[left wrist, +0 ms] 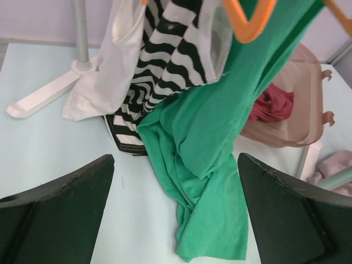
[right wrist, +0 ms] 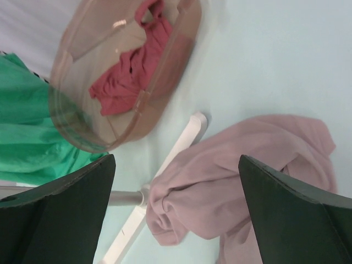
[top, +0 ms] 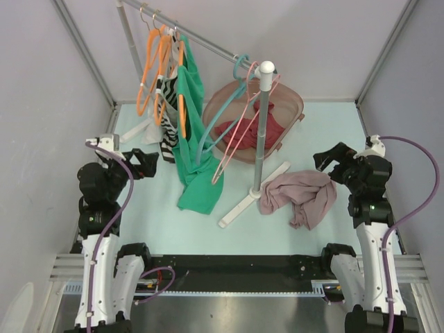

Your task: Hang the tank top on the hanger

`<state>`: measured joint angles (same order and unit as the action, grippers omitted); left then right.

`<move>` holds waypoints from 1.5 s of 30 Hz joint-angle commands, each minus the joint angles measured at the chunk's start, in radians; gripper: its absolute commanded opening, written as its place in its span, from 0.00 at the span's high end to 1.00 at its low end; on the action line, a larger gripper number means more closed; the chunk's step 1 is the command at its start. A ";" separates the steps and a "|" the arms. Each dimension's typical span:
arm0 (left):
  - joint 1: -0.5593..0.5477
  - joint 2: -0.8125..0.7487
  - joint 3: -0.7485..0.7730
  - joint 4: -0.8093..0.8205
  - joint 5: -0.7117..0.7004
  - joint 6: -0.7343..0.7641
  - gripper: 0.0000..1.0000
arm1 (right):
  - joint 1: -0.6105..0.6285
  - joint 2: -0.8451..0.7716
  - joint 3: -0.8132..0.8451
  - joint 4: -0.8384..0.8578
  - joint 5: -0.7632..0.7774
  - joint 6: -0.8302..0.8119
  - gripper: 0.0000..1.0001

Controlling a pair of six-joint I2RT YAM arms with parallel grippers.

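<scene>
The mauve-pink tank top (top: 300, 195) lies crumpled on the table by the rack's foot, right of centre. It fills the lower middle of the right wrist view (right wrist: 242, 181). The thin light-pink hanger (top: 239, 132) hangs from the rail next to the upright pole, empty. My right gripper (top: 327, 161) is open and empty, held above the table just right of the tank top. My left gripper (top: 147, 165) is open and empty at the left, facing the green garment (left wrist: 209, 165).
A clothes rack (top: 260, 125) holds orange hangers (top: 156, 69), a teal hanger (top: 215, 125), a striped garment (left wrist: 165, 71) and a white one (left wrist: 104, 77). A pink basket (top: 291, 104) with a dark red garment (right wrist: 132, 71) stands at the back. The rack's white foot (top: 253, 194) crosses the middle.
</scene>
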<state>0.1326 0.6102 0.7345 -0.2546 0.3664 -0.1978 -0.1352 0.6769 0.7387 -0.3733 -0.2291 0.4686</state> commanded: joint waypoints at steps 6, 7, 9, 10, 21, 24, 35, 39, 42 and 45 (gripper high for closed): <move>-0.056 -0.130 0.100 -0.032 0.023 0.031 0.01 | 0.000 0.024 -0.021 0.053 -0.049 -0.050 0.00; -0.057 -0.150 0.126 -0.049 0.029 0.026 0.01 | 0.000 0.024 -0.024 0.054 -0.047 -0.051 0.00; -0.057 -0.161 0.222 -0.095 0.032 0.015 0.01 | 0.000 0.030 -0.036 0.063 -0.052 -0.048 0.00; -0.057 -0.159 0.261 -0.109 0.034 0.012 0.01 | 0.000 0.033 -0.041 0.071 -0.058 -0.044 0.00; -0.056 0.101 0.736 -0.161 0.118 -0.071 0.04 | 0.002 0.052 -0.082 0.111 -0.116 -0.018 0.00; -0.062 0.184 0.822 -0.161 0.118 -0.072 0.04 | 0.002 0.049 -0.081 0.103 -0.115 -0.019 0.00; -0.529 0.413 0.979 -0.225 -0.240 0.092 0.05 | 0.002 0.043 -0.076 0.083 -0.102 -0.031 0.00; -0.703 0.441 0.979 -0.226 -0.400 0.112 0.05 | 0.002 0.046 -0.085 0.076 -0.088 -0.044 0.00; -0.839 0.482 0.999 -0.258 -0.502 0.135 0.05 | 0.002 0.055 -0.093 0.089 -0.092 -0.042 0.00; -0.956 0.523 1.058 -0.307 -0.579 0.155 0.07 | 0.002 0.067 -0.108 0.103 -0.099 -0.038 0.00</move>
<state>-0.7086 1.1019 1.6947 -0.5209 -0.0437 -0.0956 -0.1349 0.7338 0.6491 -0.3134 -0.3267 0.4393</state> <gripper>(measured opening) 0.951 0.994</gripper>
